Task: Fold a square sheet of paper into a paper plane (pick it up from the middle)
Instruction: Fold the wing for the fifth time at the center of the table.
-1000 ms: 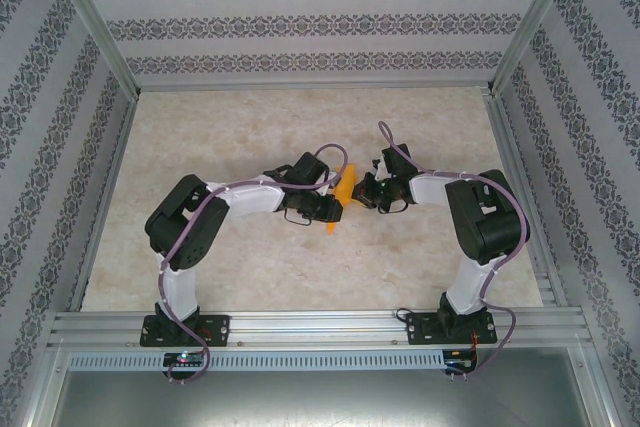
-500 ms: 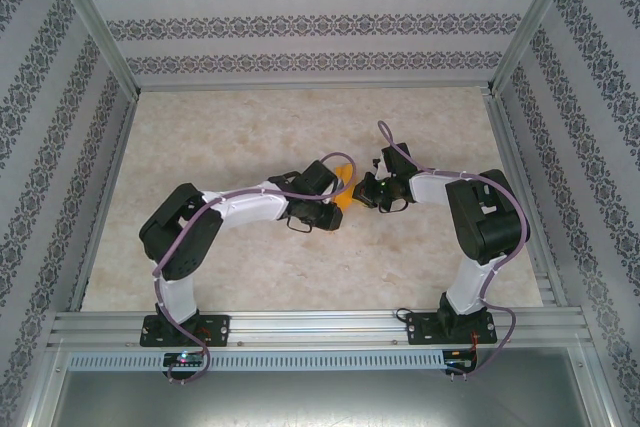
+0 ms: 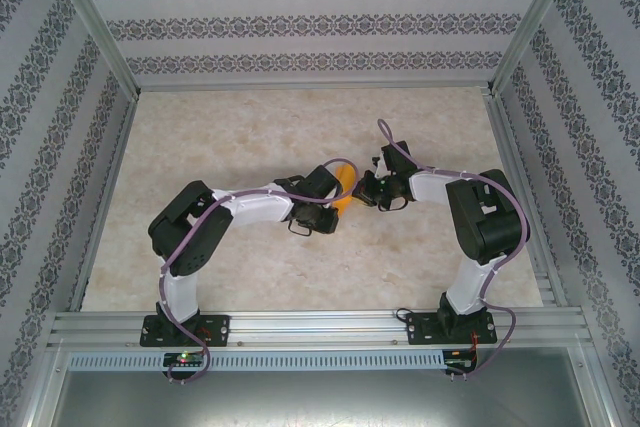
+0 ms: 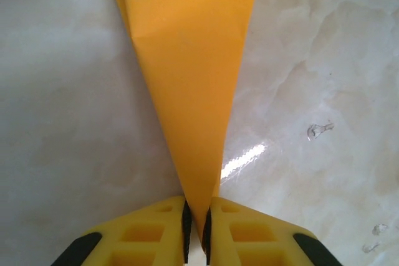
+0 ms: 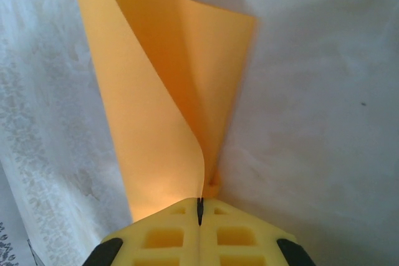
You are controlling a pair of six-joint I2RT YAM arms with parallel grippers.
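Observation:
The square sheet of paper (image 3: pixel 344 185) is orange-yellow and folded into a narrow pointed wedge, like a rough paper plane. It hangs just above the middle of the table between both grippers. My left gripper (image 3: pixel 333 209) comes at it from the left. In the left wrist view the paper (image 4: pixel 187 60) tapers down to a tip pinched between the left gripper's (image 4: pixel 196 225) nearly closed pads. My right gripper (image 3: pixel 361 190) holds the other side. In the right wrist view the right gripper (image 5: pixel 200 207) is shut tight on an edge of the paper (image 5: pixel 149 123), whose loose flaps curl upward.
The pale marble-look table (image 3: pixel 250 127) is bounded by aluminium rails (image 3: pixel 320 325) at the front and patterned walls on three sides. Both arms bend inward and meet near the centre, their purple cables looping above them.
My left arm has shifted and turned its wrist, and its jaws have narrowed onto the paper's pointed end. The right gripper has stayed shut in place on the paper.

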